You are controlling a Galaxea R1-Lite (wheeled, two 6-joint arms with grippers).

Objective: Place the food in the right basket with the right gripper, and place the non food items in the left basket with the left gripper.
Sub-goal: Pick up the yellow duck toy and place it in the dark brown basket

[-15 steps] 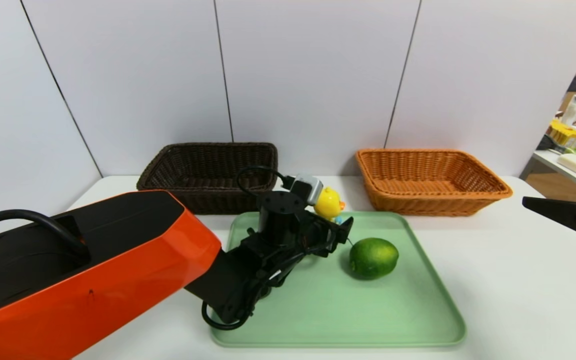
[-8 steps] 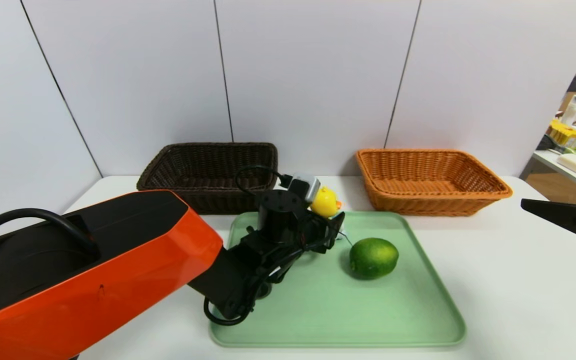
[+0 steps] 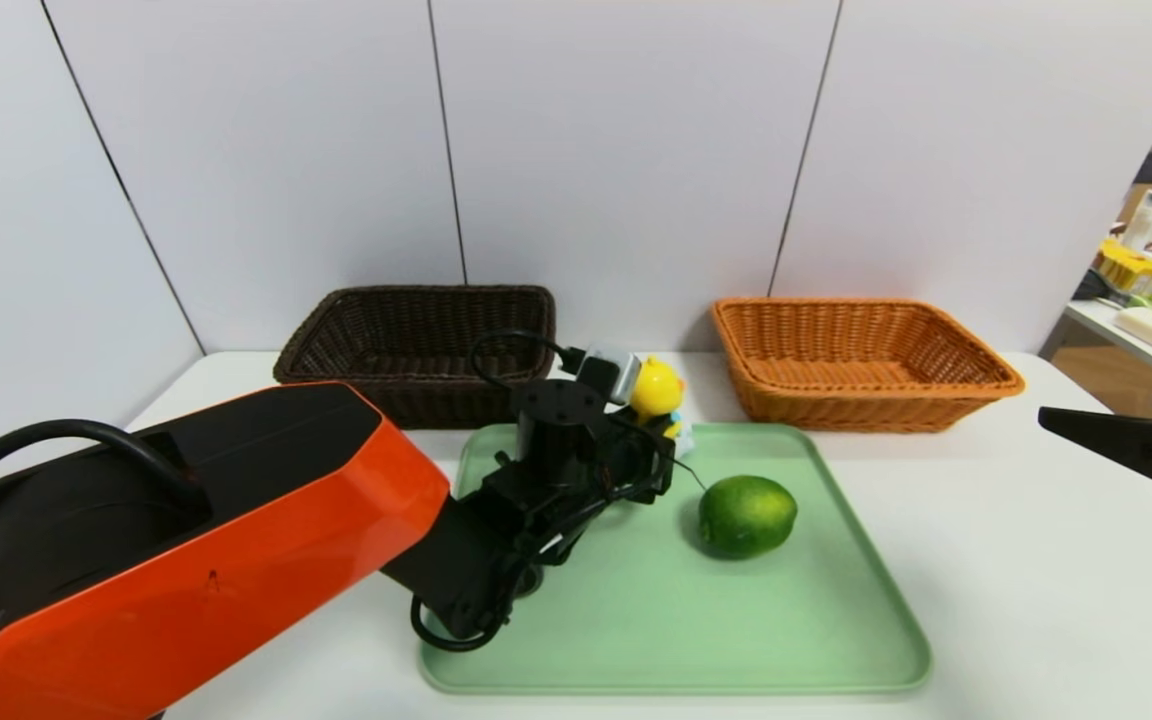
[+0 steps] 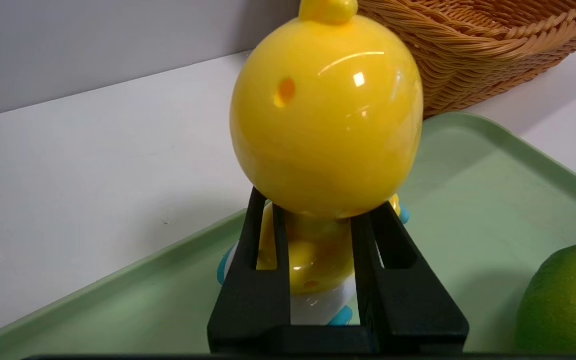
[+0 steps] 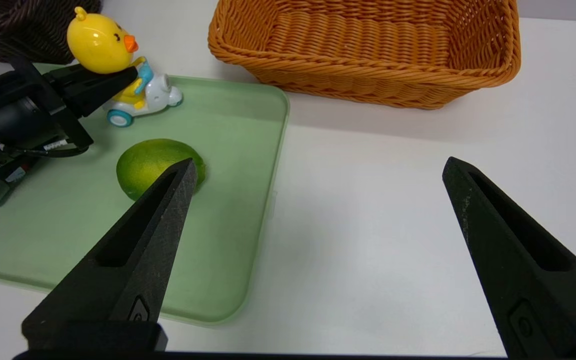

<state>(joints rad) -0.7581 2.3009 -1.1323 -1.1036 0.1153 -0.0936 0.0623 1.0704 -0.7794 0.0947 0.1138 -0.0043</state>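
While the white table (image 3: 1016, 560) carries everything, its biggest load is the pale green tray (image 3: 656, 620), which holds the green lime (image 3: 747, 515) near its middle and the yellow duck toy (image 3: 658, 392) at its far edge. Behind the tray, the dark brown basket (image 3: 416, 345) stands to the left and the orange basket (image 3: 861, 360) to the right, neither showing anything inside. Bare tabletop lies between the tray's right rim and the table's right side, and a gap separates the two baskets.

Reaching across the tray's near left corner, the left gripper (image 3: 661, 445) has its fingers pinched on the duck's body just under the round head; the left wrist view shows both black fingers (image 4: 263, 280) pressed against the toy's yellow sides, above its white and blue car. The right wrist view shows the duck's orange beak and wheels. Off to the right, above bare table, the right gripper (image 5: 318, 170) hangs with its fingers spread wide, holding nothing.
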